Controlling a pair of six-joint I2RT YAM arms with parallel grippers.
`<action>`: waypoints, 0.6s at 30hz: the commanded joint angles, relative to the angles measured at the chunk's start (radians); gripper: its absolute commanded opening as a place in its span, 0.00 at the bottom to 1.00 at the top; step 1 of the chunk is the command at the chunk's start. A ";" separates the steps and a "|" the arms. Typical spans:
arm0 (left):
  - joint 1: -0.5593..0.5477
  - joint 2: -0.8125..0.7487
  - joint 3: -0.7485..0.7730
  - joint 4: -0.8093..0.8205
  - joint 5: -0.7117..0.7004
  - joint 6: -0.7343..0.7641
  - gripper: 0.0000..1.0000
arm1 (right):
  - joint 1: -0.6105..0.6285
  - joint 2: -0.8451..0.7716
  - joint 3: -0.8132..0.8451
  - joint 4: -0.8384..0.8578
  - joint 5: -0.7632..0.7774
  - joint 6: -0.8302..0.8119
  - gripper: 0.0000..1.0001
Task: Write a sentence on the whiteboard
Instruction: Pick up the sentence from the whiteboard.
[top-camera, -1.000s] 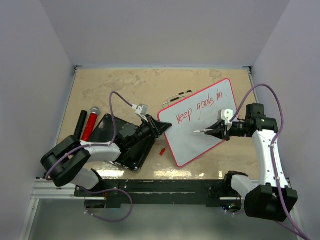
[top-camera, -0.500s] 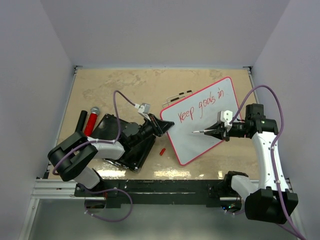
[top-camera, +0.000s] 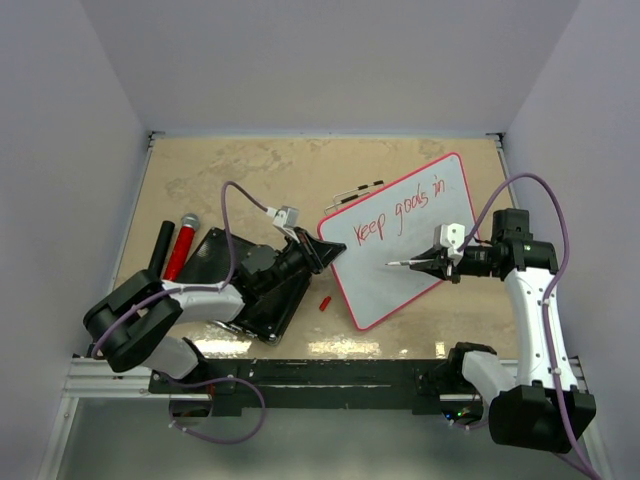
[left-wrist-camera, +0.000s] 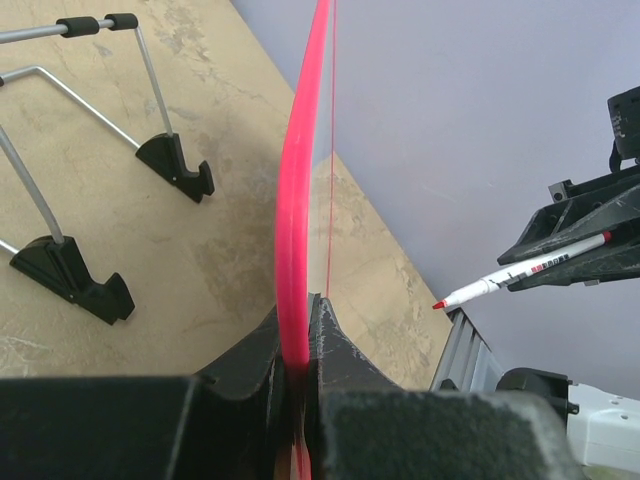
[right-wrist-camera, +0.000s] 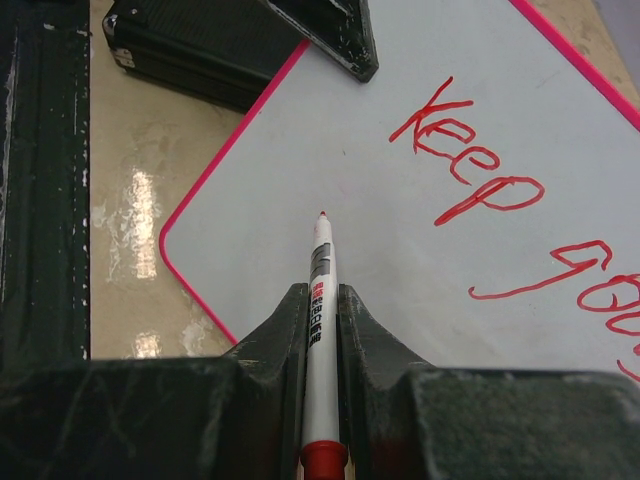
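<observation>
Left jaws are clamped tight on the whiteboard (top-camera: 400, 250), pinching its red rim (left-wrist-camera: 292, 230) at the left corner, right beside the black ribbed slab (top-camera: 235, 275). The board is held up right of centre above the bench (top-camera: 220, 180), turned at an angle, its far corner pointing to the back right. Across its upper part the sentence (top-camera: 398, 215) reads "Keep goals in" in red, one line, and below it the board is blank white. Right jaws are closed on a white marker (right-wrist-camera: 320, 285) with a red tip, the barrel squeezed between them and pointing left. That tip sits over the blank patch under "Keep" (right-wrist-camera: 465, 150), and from the left wrist there's a clear gap between tip and board. A small red cap (top-camera: 325, 302) lies on the bench just off the board's near left edge. A wire stand (top-camera: 357, 191) sits behind the board, and a red cylinder (top-camera: 180, 248) lies far left.
</observation>
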 joint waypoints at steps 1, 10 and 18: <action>0.002 -0.040 -0.026 -0.027 -0.041 0.106 0.00 | 0.005 0.006 0.014 0.003 -0.002 -0.018 0.00; -0.001 -0.076 -0.039 -0.060 -0.019 0.101 0.00 | 0.005 0.000 0.017 0.004 0.002 -0.015 0.00; -0.003 -0.087 -0.043 -0.073 0.002 0.094 0.00 | 0.004 0.003 0.025 -0.016 0.009 -0.027 0.00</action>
